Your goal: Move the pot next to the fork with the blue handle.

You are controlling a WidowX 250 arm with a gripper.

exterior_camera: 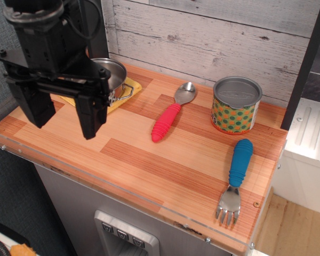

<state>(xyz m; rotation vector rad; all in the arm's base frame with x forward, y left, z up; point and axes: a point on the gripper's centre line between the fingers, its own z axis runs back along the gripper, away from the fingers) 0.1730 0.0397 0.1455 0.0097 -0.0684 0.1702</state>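
The shiny steel pot (pixel 113 74) stands at the back left of the wooden table on a yellow cloth (pixel 127 92), with one wire loop handle facing right; the arm hides part of it. The fork with the blue handle (pixel 237 177) lies at the front right, tines toward the front edge. My black gripper (pixel 64 118) hangs open and empty in front of the pot, its two fingers (pixel 92 117) spread wide above the table's left side.
A spoon with a red handle (pixel 170 114) lies in the middle. A green-and-orange dotted tin can (pixel 236 105) with a grey lid stands at the back right, just behind the fork. A plank wall (pixel 213 32) runs along the back.
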